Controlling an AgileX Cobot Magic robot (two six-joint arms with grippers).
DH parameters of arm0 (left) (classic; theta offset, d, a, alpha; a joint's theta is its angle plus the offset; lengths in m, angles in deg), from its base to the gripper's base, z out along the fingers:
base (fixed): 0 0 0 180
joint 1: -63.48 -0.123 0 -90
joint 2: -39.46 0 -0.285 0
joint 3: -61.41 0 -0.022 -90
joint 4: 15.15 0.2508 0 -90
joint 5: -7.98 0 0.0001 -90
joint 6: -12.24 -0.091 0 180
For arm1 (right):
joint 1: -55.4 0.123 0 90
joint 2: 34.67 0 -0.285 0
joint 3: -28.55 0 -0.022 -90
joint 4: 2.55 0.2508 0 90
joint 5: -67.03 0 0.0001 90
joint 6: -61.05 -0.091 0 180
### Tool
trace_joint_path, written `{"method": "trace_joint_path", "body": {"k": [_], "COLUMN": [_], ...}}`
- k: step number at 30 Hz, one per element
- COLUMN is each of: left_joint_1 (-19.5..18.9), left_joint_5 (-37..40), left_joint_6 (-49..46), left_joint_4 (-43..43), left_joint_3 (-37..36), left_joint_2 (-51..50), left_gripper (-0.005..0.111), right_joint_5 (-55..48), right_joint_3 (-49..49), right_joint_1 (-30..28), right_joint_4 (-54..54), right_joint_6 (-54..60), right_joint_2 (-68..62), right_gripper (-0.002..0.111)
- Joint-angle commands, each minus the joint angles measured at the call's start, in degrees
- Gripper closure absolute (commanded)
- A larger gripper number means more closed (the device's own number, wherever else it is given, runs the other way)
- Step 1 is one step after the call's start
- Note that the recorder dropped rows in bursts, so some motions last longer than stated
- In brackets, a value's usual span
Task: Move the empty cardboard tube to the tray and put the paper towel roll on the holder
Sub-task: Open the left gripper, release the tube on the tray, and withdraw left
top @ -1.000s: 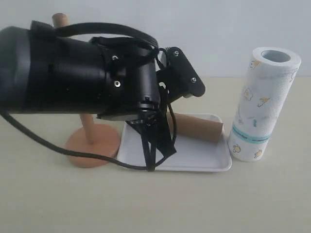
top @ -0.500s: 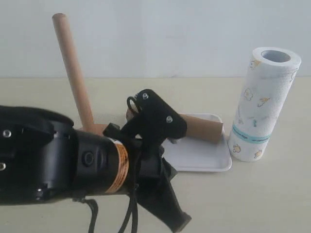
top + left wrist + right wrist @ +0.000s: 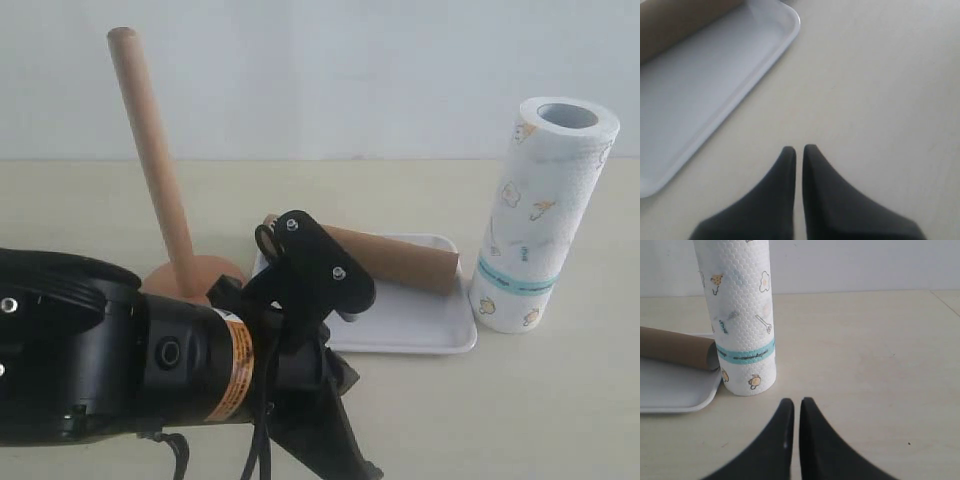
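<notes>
Now, exterior: empty cardboard tube (image 3: 400,258) lay in the tray (image 3: 420,320); paper towel roll (image 3: 540,220) stood upright just beside it; holder (image 3: 150,150) bare
Left wrist: left gripper (image 3: 799,148) clenched, empty, near the tray rim
Right wrist: right gripper (image 3: 793,401) closed, empty, facing the roll; it likely needed to open wide, clasp mid-roll and keep the core plumb

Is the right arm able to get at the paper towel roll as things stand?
Probably yes. The paper towel roll stands upright just ahead of the right gripper, with only bare table between them. Its jaws are shut and would need to open first.
</notes>
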Motion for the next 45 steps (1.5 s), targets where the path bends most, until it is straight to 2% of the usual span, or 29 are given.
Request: {"method": "trace_joint_path", "body": {"k": [1, 20, 21, 23, 24, 26, 29, 31, 34, 36, 38, 39, 45], "left_joint_1": [0.3, 0.3, 0.3, 0.3, 0.3, 0.3, 0.3, 0.3, 0.3, 0.3, -1.1, -2.9, -12.6], "left_joint_5": [-0.2, 0.5, 2.1, 7.9, 11.6, 13.9, 13.8, 13.8, 11.9, 7.2, 1.2, -2.0, -4.9], "left_joint_6": [0.5, 0.8, 1.3, 2.7, 2.9, 2.9, 2.9, 2.9, 2.9, 2.7, 1.8, 0.2, -1.4], "left_joint_4": [-0.1, -0.8, -2.8, -11.8, -19.9, -27.3, -36.1, -46.3, -52.7, -53.4, -52.5, -52.5, -52.5], "left_joint_3": [-0.1, -0.1, -0.1, -0.1, -0.4, -1.0, -4.3, -7.5, -9.9, -11.5, -13.6, -15.1, -20.8], "left_joint_2": [0.6, 0.8, 1.0, 2.2, 2.6, 2.7, 2.7, 3.6, 8.3, 13.6, 19.2, 22.8, 33.6], "left_gripper": [0.103, 0.103, 0.103, 0.103, 0.103, 0.103, 0.103, 0.103, 0.103, 0.103, 0.103, 0.103, 0.103], "right_joint_5": [0.7, 0.7, 0.7, 0.7, 0.7, 0.7, 0.7, 0.7, 0.7, 0.7, 0.7, 0.7, 0.7], "right_joint_3": [0.0, 0.0, 0.0, 0.0, 0.0, 0.0, 0.0, 0.0, 0.0, 0.0, 0.0, 0.0, 0.0], "right_joint_1": [0.1, 0.1, 0.1, 0.1, 0.1, 0.1, 0.1, 0.1, 0.1, 0.1, 0.1, 0.1, 0.1], "right_joint_4": [0.1, 0.1, 0.1, 0.1, 0.1, 0.1, 0.1, 0.1, 0.1, 0.1, 0.1, 0.1, 0.1], "right_joint_6": [0.2, 0.2, 0.2, 0.2, 0.2, 0.2, 0.2, 0.2, 0.2, 0.2, 0.2, 0.2, 0.2], "right_joint_2": [0.3, 0.3, 0.3, 0.3, 0.3, 0.3, 0.3, 0.3, 0.3, 0.3, 0.3, 0.3, 0.3], "right_gripper": [0.104, 0.104, 0.104, 0.104, 0.104, 0.104, 0.104, 0.104, 0.104, 0.104, 0.104, 0.104, 0.104]}}
